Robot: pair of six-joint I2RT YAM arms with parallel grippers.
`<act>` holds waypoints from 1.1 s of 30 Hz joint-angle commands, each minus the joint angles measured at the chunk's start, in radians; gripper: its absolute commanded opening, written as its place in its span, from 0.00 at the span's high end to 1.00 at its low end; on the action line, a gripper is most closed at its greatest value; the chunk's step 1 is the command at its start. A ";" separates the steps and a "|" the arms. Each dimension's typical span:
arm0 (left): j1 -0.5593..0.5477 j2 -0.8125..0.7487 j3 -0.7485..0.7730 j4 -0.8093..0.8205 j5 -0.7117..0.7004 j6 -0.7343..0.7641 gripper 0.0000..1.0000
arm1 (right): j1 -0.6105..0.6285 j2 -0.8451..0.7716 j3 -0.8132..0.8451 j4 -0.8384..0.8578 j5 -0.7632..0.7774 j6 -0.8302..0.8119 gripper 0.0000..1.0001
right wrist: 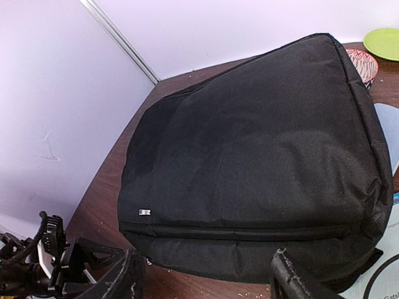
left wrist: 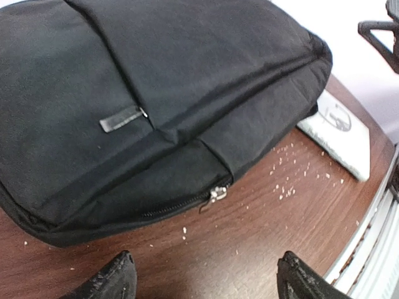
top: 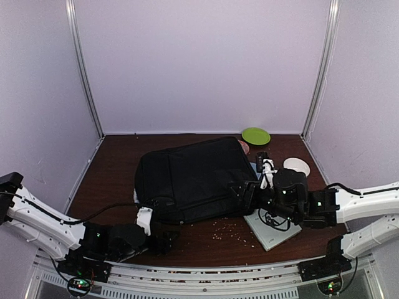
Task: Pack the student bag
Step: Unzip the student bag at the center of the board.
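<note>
The student bag [top: 193, 180] is a large black fabric backpack lying flat in the middle of the table; it also fills the left wrist view [left wrist: 156, 93] and the right wrist view [right wrist: 262, 156]. Its silver zipper pull [left wrist: 216, 194] sits on the near side edge, zip shut. My left gripper [top: 168, 240] is open and empty, low over the table just in front of that zipper. My right gripper [top: 246, 196] is open and empty at the bag's right end, touching nothing that I can see. In the wrist views each gripper [left wrist: 206, 280] [right wrist: 202, 280] stands wide open.
A grey-white flat book or case [top: 271, 227] lies under my right arm, also in the left wrist view [left wrist: 336, 131]. A green plate [top: 255, 135] and a white disc [top: 297, 166] lie at the back right. A red patterned bowl [right wrist: 365, 62] sits behind the bag. Crumbs [top: 227, 230] scatter the table.
</note>
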 commanded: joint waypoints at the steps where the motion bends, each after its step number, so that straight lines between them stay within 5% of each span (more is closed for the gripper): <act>1: 0.008 0.044 -0.015 0.173 0.084 -0.002 0.27 | 0.010 -0.054 -0.054 0.008 0.012 -0.002 0.33; 7: 0.151 0.210 -0.071 0.441 0.294 -0.050 0.46 | 0.010 -0.102 -0.037 -0.079 -0.020 -0.068 0.33; 33: 0.233 0.370 -0.005 0.601 0.374 0.056 0.59 | 0.010 -0.056 -0.018 -0.023 -0.052 -0.126 0.34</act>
